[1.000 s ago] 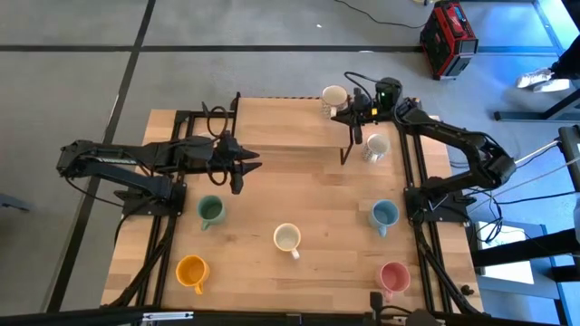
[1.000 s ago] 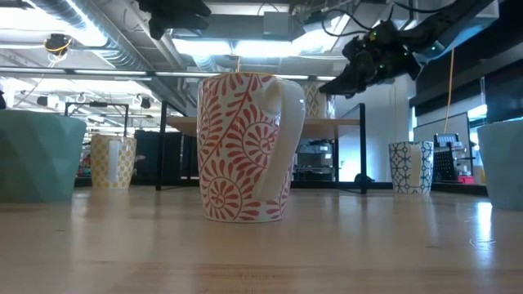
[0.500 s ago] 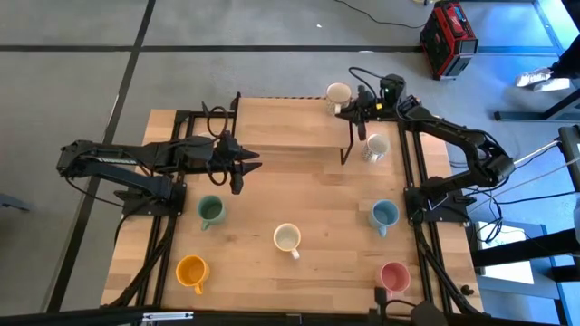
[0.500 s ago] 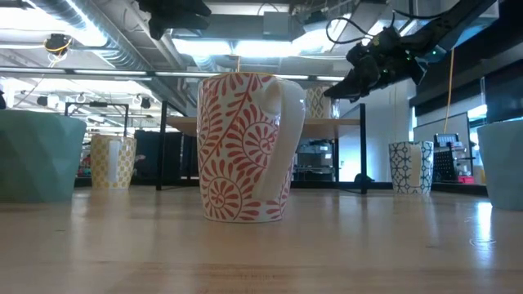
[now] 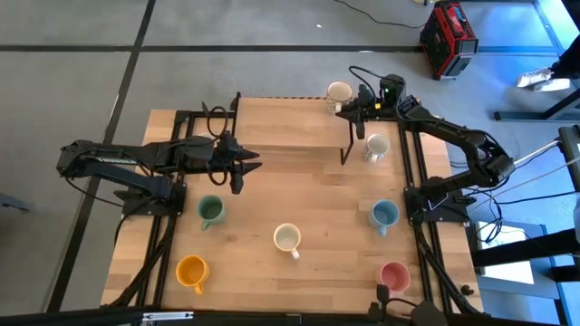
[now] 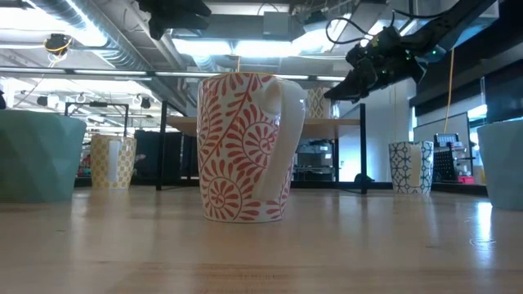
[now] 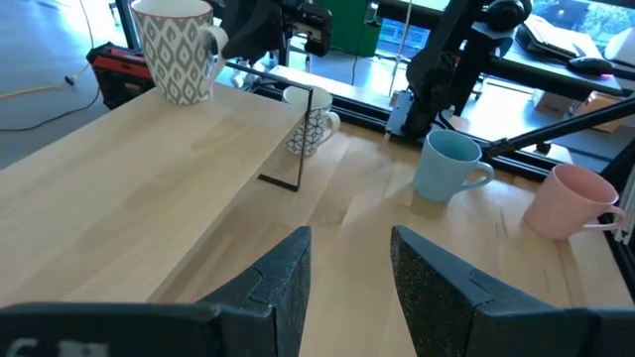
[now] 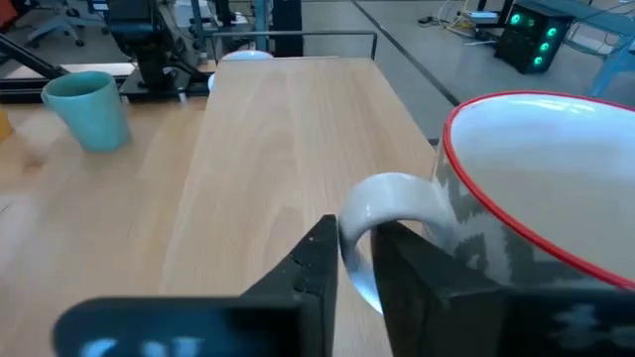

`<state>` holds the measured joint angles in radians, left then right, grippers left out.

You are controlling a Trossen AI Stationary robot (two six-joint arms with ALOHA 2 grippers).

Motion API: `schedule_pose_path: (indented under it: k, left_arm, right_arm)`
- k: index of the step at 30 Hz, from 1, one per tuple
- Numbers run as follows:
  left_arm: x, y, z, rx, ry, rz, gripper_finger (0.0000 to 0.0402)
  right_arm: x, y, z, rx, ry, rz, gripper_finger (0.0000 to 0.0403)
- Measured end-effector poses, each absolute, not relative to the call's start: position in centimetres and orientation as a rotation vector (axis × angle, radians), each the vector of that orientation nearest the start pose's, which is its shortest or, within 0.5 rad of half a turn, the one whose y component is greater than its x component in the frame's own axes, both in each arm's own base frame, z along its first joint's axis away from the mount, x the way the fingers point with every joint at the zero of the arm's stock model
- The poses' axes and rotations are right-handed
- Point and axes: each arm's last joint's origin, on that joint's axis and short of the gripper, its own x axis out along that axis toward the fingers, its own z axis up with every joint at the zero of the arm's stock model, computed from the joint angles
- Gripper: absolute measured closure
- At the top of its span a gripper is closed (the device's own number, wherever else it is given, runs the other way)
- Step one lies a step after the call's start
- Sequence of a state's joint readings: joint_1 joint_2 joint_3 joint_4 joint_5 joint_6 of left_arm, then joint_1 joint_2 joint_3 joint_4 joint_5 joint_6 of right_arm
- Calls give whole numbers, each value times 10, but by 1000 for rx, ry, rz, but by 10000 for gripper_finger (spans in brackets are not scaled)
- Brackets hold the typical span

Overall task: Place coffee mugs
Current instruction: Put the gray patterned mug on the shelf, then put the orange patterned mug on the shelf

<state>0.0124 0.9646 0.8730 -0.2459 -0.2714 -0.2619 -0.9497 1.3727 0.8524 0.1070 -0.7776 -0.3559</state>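
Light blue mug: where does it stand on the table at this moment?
High view: the light blue mug stands on the table's right side, between a white patterned mug and the pink mug.

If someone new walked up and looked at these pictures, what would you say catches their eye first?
Probably the right gripper, its jaws opening around the handle of a white mug with a red rim on the raised wooden shelf at the table's far side. Next, the red-patterned mug filling the low view's centre. The left gripper hangs open above the table, beyond the green mug.
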Motion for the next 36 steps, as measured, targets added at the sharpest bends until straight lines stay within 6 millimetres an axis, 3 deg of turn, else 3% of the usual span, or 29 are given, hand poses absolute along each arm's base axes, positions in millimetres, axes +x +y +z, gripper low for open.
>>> schedule_pose_path:
  k: [10,23,28,36]
  left_arm:
    - [209,10,326,-214,297,321,266]
    - [209,10,326,-213,298,319,266]
    - [209,10,326,-215,300,305,266]
    - [210,9,326,-218,307,262,266]
  right_arm:
    - [182,-220,263,-23,306,-149,274]
    - [154,-187,291,-12,385,-267,267]
    - [149,-162,305,23,361,-228,267]
    - [178,-102,316,108,347,-61,267]
